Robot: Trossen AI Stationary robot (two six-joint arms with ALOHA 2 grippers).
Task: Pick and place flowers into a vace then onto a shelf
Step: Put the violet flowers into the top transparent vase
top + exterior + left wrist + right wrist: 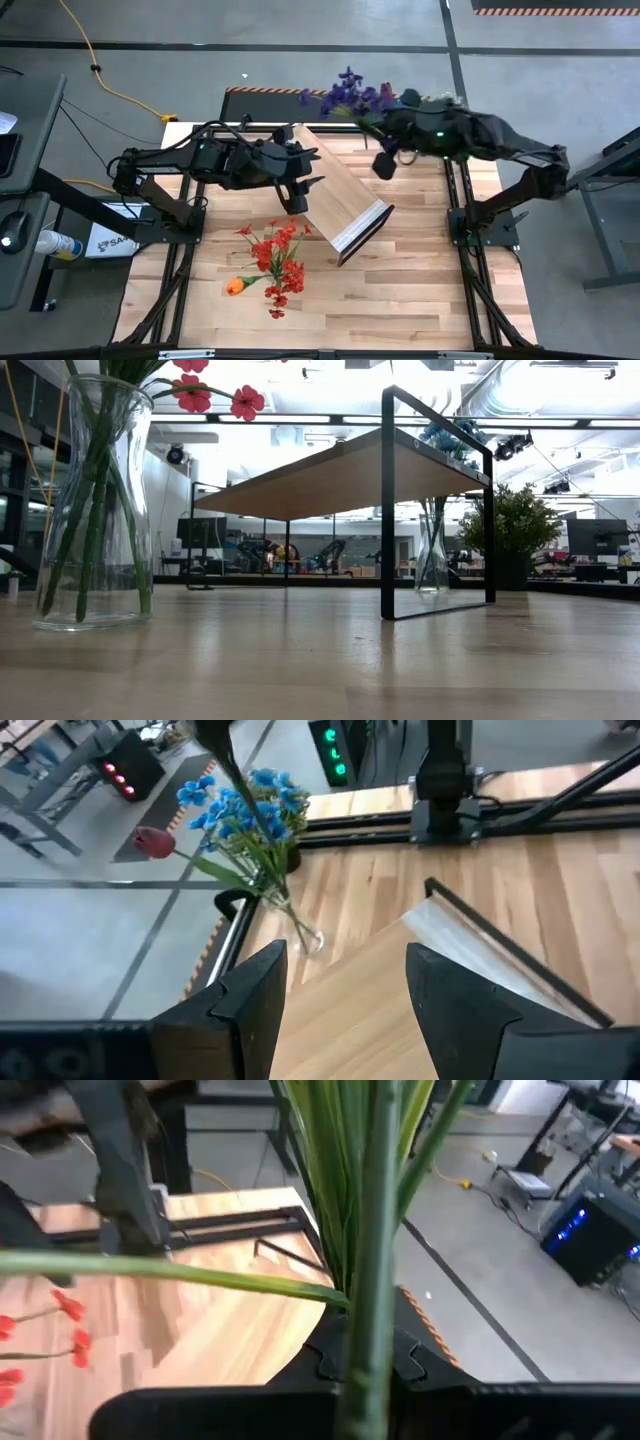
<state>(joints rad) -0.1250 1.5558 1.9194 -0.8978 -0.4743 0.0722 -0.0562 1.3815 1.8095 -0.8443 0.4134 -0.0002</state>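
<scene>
The right claw (392, 128) is clamped on green stems of the blue and purple flowers (350, 95), at the far edge of the worktop (400, 300), with the blooms leaning out past that edge toward the left arm's side. From this claw the shelf (340, 195) lies just nearer the camera's near side, its long axis running diagonally from the far left to its white-edged end at centre. The left claw (300, 195), fingers apart and holding nothing, hovers at the shelf's left edge. A red bunch (278, 262) stands near the front. The right arm is nearer the task's next placement, I judge.
</scene>
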